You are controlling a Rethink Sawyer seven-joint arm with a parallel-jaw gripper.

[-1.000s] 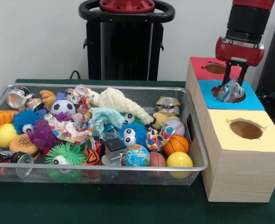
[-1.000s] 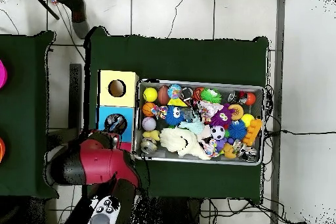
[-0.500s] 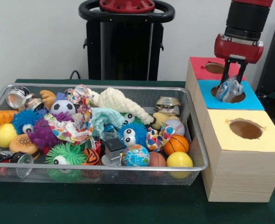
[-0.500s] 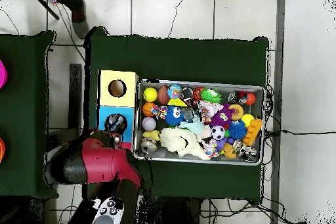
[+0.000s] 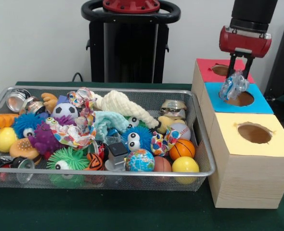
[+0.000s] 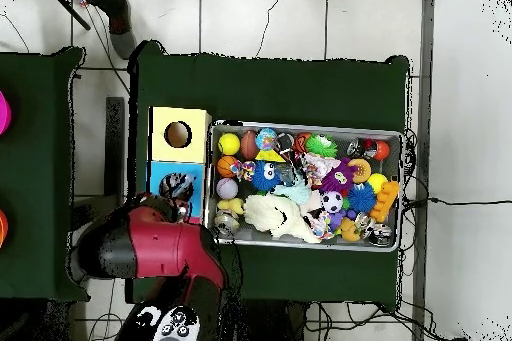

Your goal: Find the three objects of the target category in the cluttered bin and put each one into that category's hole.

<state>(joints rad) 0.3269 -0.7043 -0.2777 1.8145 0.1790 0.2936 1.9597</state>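
My gripper [image 5: 235, 83] hangs from the red and black arm over the blue box [image 5: 262, 104]. It is shut on a crumpled blue and white thing [image 5: 231, 87], held just above the blue box's round hole [image 5: 241, 99]. The silver wire-mesh bin [image 5: 108, 172] stands to the left of the boxes. It is full of balls, furry toys with eyes, cloth pieces and metal cans. In the overhead view the bin [image 6: 305, 125] lies right of the boxes, and the arm [image 6: 150, 247] covers the gripper.
A red box [image 5: 208, 68] with a hole stands behind the blue one, and a yellow box [image 5: 250, 159] with a hole [image 5: 254, 133] stands in front. The robot's black pedestal [image 5: 130, 45] stands behind the bin. The table is dark green.
The gripper has risen from the blue box's hole with the blue and white thing still in it. The bin's contents have not moved.
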